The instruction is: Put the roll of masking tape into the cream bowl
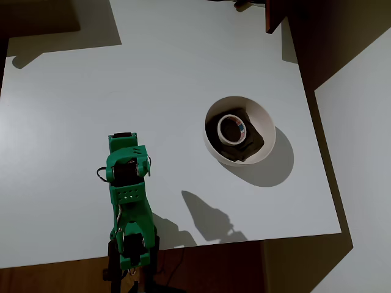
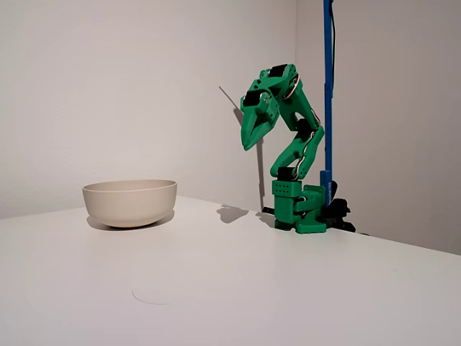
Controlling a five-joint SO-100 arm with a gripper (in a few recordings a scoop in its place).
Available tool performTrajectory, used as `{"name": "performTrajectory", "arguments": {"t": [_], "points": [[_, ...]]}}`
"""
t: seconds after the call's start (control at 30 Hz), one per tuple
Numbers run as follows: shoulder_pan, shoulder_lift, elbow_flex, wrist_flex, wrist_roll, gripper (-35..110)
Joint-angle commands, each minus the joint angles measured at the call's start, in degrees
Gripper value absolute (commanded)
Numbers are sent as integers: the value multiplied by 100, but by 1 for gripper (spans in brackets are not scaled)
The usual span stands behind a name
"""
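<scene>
Green two-finger gripper (image 2: 248, 143) hangs empty, jaws together. Small cream-white masking-tape ring (image 1: 231, 129) lies in the round cream bowl (image 1: 264, 119); it's light and stiff, so you'd pinch its wall.

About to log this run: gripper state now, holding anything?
Gripper: shut, holding nothing, raised above the table. The roll of masking tape lies inside the cream bowl.

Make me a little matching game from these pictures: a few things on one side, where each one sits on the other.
Things:
1. roll of masking tape
2. cream bowl
3. gripper
4. blue pole

Places:
A. upright behind the arm's base
B. on the white table, away from the arm
C. raised in the air, holding nothing
D. on the dark cloth inside the bowl

Pairs: 1-D, 2-B, 3-C, 4-A
</scene>
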Motion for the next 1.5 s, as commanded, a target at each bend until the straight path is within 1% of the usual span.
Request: {"name": "performTrajectory", "arguments": {"t": [0.0,0.23,0.47,0.77,0.9,1.47], "points": [[-44,571,782,-396,-44,-8],[114,1195,2312,-940,-158,-8],[272,1951,3516,-1222,-352,-8],[220,3401,4860,-1072,-519,-8],[211,4482,5476,-642,-545,-8],[237,4676,5687,-413,-264,-8]]}}
